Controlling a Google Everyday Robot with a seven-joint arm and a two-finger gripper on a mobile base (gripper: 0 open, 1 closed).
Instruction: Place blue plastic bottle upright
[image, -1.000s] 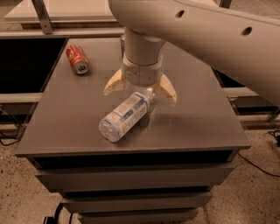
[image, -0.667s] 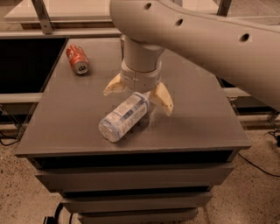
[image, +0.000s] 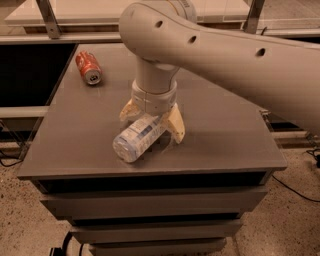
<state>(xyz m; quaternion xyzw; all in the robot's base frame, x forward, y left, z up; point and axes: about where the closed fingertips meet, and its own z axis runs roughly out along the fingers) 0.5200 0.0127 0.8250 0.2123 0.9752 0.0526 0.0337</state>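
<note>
Blue plastic bottle (image: 137, 140): lying sideways on bench (image: 225, 145). Hand (image: 152, 119): spread apart, straddling its cap end. Red can (image: 88, 68): on its side, far corner.

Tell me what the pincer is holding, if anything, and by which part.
Nothing gripped yet. The pincer straddles the cap end of the blue plastic bottle, jaws open, while it lies on the table.

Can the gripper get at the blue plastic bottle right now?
Probably yes. The gripper sits directly over the blue plastic bottle, fingers open on either side of its far end, and the red can lies well away.
</note>
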